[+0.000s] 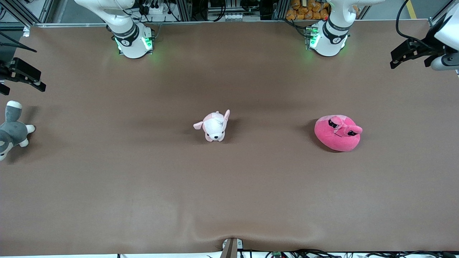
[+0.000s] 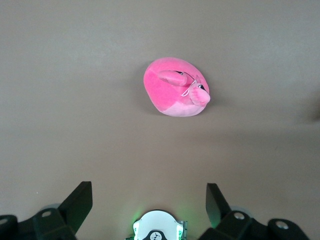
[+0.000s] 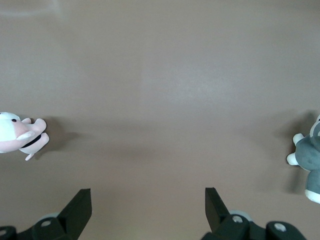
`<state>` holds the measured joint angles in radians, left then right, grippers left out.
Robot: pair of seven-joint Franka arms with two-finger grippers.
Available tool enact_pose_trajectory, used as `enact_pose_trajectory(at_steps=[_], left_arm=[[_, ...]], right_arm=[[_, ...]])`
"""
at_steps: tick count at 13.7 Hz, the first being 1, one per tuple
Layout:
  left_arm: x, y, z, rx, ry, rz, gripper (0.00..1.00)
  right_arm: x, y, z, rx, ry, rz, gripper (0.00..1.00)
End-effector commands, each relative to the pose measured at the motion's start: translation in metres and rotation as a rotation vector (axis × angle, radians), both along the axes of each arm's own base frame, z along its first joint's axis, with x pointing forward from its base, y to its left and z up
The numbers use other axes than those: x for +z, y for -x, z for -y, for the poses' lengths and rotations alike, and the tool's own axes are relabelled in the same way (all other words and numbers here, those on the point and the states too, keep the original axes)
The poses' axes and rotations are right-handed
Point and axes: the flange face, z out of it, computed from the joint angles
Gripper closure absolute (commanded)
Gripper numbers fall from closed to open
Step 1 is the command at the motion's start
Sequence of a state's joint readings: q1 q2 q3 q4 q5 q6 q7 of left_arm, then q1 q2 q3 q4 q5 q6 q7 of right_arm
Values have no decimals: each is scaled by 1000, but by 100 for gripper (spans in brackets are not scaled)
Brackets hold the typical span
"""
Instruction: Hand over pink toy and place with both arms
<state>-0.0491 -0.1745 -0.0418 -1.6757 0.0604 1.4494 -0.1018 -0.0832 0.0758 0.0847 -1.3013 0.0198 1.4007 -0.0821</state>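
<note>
Pink toy (image 1: 337,133) lies on table (image 1: 251,186); both pincers gape, empty.

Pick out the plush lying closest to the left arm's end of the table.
The pink toy: hot pink, round, black angry eyes. The puppy sits mid-table; the grey plush lies at the right arm's end.

1. A brown table (image 1: 143,186) is carrying three plush toys, all well apart from each other
2. The pink toy (image 1: 337,132) is lying toward the left arm's end of the table, its black eyes facing up
3. A small pale puppy (image 1: 214,126) is sitting near the middle of the table, its face turning toward the front camera
4. A grey plush (image 1: 11,129) is lying at the right arm's end, at the edge of the front view
5. The two arm bases are standing along the table's edge farthest from the front camera
</note>
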Motion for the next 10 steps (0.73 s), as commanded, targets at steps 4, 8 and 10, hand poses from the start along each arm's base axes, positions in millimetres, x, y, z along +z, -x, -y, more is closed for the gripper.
enact_pose_trajectory(at_steps=[4,8,10], left_arm=[[1,-5,-4,11,10,-9,0],[2,-7,-8,1,10,-7,0],[2,-12,-11,7,11,-7,0]], right_arm=[[1,-1,4,-17,-12,-1,0],[0,-2,7,-21,0,-2,0],[0,-2,7,-23,0,-2,0]])
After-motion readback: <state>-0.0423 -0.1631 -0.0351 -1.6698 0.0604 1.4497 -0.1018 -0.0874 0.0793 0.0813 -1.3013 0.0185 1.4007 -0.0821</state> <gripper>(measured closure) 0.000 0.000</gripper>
